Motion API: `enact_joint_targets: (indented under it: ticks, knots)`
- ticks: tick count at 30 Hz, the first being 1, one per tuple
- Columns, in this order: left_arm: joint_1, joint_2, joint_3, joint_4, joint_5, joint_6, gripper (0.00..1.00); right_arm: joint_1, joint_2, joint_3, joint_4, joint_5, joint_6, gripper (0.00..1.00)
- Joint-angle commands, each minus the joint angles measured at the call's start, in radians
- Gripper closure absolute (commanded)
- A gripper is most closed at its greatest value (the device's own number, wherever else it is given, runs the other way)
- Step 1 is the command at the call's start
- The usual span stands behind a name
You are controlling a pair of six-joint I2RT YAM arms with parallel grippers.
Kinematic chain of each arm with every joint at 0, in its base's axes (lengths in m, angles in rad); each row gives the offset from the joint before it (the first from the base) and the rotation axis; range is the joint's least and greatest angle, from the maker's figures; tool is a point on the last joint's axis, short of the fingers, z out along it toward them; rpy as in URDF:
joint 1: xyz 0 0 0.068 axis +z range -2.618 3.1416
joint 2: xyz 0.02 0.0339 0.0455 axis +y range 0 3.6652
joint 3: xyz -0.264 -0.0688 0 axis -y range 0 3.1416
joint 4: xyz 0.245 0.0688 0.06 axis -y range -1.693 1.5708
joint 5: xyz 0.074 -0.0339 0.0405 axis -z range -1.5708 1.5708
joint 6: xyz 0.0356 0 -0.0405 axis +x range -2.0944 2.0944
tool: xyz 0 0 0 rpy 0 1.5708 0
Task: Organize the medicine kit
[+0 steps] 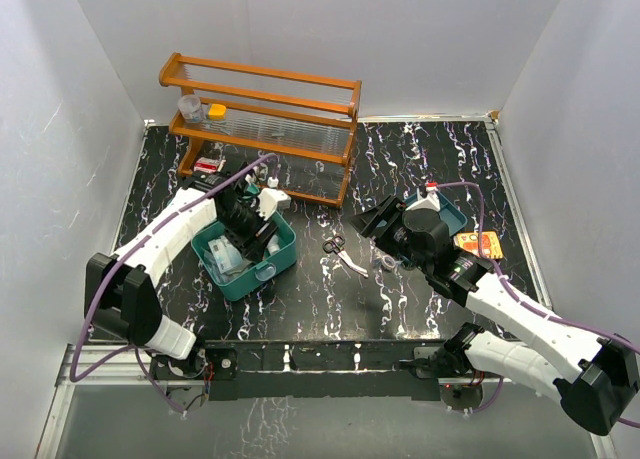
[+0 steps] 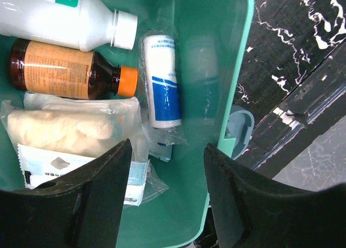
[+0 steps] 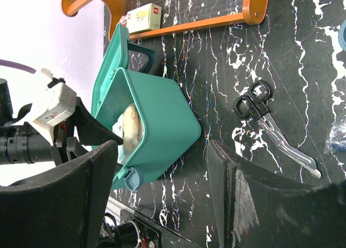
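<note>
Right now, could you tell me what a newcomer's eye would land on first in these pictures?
The open teal medicine kit on the left of the dark marble table, with the left claw poised open over it; inside lie a white bottle, a brown bottle with an orange cap and a wrapped bandage roll. Behind it stands an orange wooden rack, and scissors lie mid-table.

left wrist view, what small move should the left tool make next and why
Probably lift the left tool straight up out of the medicine kit: its jaws stand open, gripping nothing, and the wrapped bandage roll lies loose on the kit's floor below them.
</note>
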Motion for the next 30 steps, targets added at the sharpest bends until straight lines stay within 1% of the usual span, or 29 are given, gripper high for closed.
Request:
enact_joint_targets:
  ticks: [1, 3, 7, 10, 15, 18, 22, 26, 28, 30]
  knots:
    - [0.000, -0.027, 0.066, -0.045, 0.064, -0.012, 0.45, -0.002, -0.007, 0.006, 0.051, 0.017, -0.014, 0.35]
    - [0.000, -0.041, 0.080, -0.038, 0.087, -0.015, 0.44, -0.001, -0.007, 0.007, 0.050, 0.021, -0.016, 0.35]
    - [0.000, -0.083, 0.112, -0.014, 0.092, -0.028, 0.39, -0.002, -0.009, 0.010, 0.040, 0.030, -0.022, 0.35]
    - [0.000, -0.139, 0.141, 0.041, 0.080, -0.056, 0.37, -0.001, -0.004, 0.023, 0.024, 0.033, -0.081, 0.36]
    - [0.002, -0.259, 0.187, 0.173, 0.089, -0.142, 0.33, -0.003, 0.025, 0.059, -0.083, 0.065, -0.147, 0.35]
    - [0.002, -0.384, 0.125, 0.319, 0.069, -0.218, 0.26, -0.003, 0.030, 0.052, -0.119, 0.086, -0.159, 0.35]
    - [0.002, -0.567, -0.026, 0.532, -0.072, -0.393, 0.20, -0.004, 0.038, 0.057, -0.182, 0.120, -0.193, 0.35]
    - [0.002, -0.705, -0.151, 0.611, -0.105, -0.538, 0.16, -0.005, 0.078, 0.081, -0.264, 0.153, -0.259, 0.35]
    - [0.002, -0.755, -0.202, 0.623, -0.123, -0.599, 0.15, -0.005, 0.108, 0.093, -0.287, 0.164, -0.296, 0.35]
    - [0.002, -0.772, -0.222, 0.617, -0.149, -0.664, 0.12, -0.006, 0.144, 0.112, -0.298, 0.160, -0.346, 0.35]
